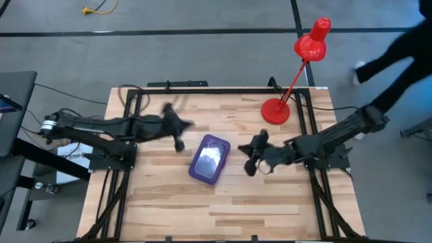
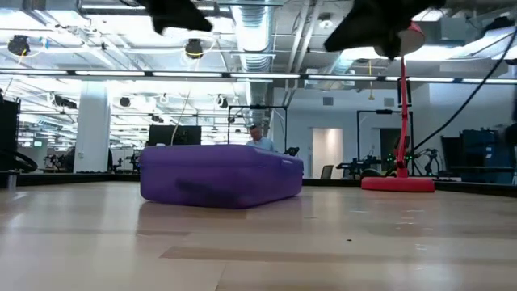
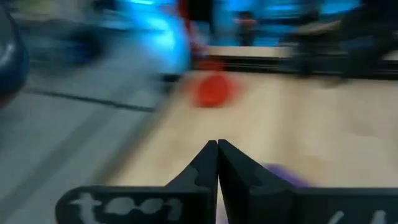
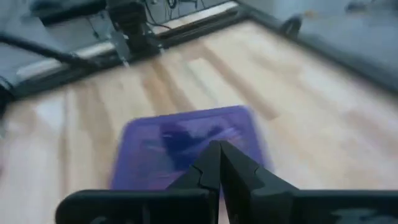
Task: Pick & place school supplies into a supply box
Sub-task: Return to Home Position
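The purple supply box [image 1: 210,159] lies shut on the wooden table, flat on its base near the middle; it also shows in the low view [image 2: 220,175] and the right wrist view [image 4: 189,138]. Dark shapes show through its lid; I cannot tell what they are. No loose school supplies show on the table. My left gripper [image 1: 181,127] hangs shut above the table, left of the box and clear of it; its shut fingers show in the left wrist view [image 3: 217,149]. My right gripper [image 1: 248,156] hangs shut to the box's right, its fingertips [image 4: 219,148] closed with nothing between them.
A red desk lamp [image 1: 297,67] stands with its round base [image 1: 275,111] at the table's far right corner. A person's dark leg [image 1: 395,50] shows on the floor beyond the right arm. Bare wood lies along the near half of the table [image 1: 223,209].
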Controlling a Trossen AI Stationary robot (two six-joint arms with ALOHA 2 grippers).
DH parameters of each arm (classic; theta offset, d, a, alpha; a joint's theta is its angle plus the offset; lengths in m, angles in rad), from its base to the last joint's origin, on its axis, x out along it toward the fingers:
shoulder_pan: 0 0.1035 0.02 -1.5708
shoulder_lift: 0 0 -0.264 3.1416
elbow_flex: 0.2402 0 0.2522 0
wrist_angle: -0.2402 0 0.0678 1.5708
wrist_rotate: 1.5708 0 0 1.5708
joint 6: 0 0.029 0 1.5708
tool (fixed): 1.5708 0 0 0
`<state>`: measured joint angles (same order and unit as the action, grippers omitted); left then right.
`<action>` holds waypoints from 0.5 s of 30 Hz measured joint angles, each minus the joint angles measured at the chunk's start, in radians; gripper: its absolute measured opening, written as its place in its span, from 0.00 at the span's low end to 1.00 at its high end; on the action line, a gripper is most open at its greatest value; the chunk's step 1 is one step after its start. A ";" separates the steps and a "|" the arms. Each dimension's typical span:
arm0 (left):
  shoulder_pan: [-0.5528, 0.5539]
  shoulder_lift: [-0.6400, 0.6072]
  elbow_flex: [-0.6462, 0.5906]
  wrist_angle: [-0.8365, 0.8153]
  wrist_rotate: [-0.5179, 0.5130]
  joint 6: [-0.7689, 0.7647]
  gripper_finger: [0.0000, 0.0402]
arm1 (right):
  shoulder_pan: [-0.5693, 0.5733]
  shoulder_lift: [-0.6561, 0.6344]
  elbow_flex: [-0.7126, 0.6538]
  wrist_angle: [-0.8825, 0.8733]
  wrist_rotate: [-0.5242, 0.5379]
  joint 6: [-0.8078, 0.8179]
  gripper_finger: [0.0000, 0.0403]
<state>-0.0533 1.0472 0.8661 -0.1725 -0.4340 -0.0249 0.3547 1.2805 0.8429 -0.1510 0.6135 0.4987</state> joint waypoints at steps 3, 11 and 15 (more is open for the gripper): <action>0.001 -0.074 0.000 -0.066 -0.250 0.063 0.00 | -0.031 -0.103 0.000 -0.082 -0.008 -0.146 0.00; -0.002 -0.202 0.000 -0.170 -0.208 0.123 0.00 | -0.064 -0.313 -0.001 -0.105 0.010 -0.376 0.00; 0.012 -0.249 -0.010 -0.185 -0.226 0.182 0.00 | -0.113 -0.385 -0.001 -0.195 0.037 -0.424 0.00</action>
<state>-0.0415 0.7981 0.8560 -0.3577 -0.6598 0.1569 0.2421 0.8957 0.8421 -0.3464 0.6505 0.0750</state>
